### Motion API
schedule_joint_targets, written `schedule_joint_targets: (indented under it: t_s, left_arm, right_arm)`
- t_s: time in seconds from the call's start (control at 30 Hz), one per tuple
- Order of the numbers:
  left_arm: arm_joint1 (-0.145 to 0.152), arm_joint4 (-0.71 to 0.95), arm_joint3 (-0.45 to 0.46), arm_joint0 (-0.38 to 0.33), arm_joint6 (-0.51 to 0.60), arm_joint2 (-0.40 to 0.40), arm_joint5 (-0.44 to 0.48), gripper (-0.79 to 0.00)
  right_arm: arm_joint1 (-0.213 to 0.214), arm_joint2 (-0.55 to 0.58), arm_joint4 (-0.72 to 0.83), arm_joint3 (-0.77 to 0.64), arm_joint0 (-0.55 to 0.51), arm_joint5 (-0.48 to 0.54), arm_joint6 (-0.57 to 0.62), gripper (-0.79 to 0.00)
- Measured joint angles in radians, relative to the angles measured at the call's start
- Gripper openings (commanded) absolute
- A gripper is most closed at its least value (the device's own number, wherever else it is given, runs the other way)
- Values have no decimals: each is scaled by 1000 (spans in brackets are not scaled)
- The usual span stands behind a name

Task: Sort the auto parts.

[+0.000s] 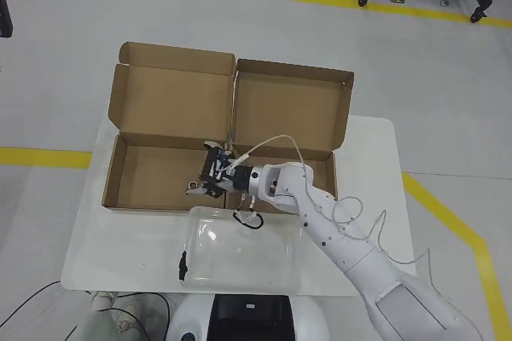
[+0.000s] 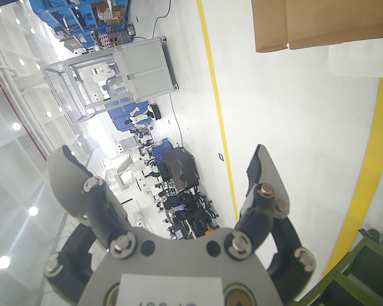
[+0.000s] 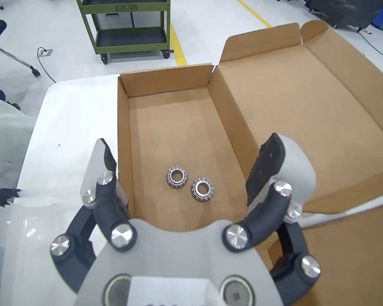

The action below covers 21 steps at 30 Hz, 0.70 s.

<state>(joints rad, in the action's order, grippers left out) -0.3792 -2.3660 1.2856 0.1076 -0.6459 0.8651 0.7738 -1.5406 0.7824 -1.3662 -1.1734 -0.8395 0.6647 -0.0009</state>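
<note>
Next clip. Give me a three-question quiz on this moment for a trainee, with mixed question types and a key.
1. Multiple choice: how many bearings lie in the cardboard box below the right claw? A one, B two, C four.
2. True or false: the right claw is shut on a bearing.
3. Fill in: the left claw has its jaws ____.
Key: 1 B; 2 false, it is open and holds nothing; 3 open.
</note>
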Motion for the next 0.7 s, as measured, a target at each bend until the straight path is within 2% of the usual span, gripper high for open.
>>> schedule_joint_targets:
  t_s: [0.33, 0.7]
  left_arm:
    - [0, 0, 0, 0, 0, 0, 0, 0]
    - [0, 0, 0, 0, 0, 0, 0, 0]
  right_arm:
    - [90, 206, -70, -307, -268, -15, 55, 0]
    - [150, 394, -113, -489, -527, -42, -64, 0]
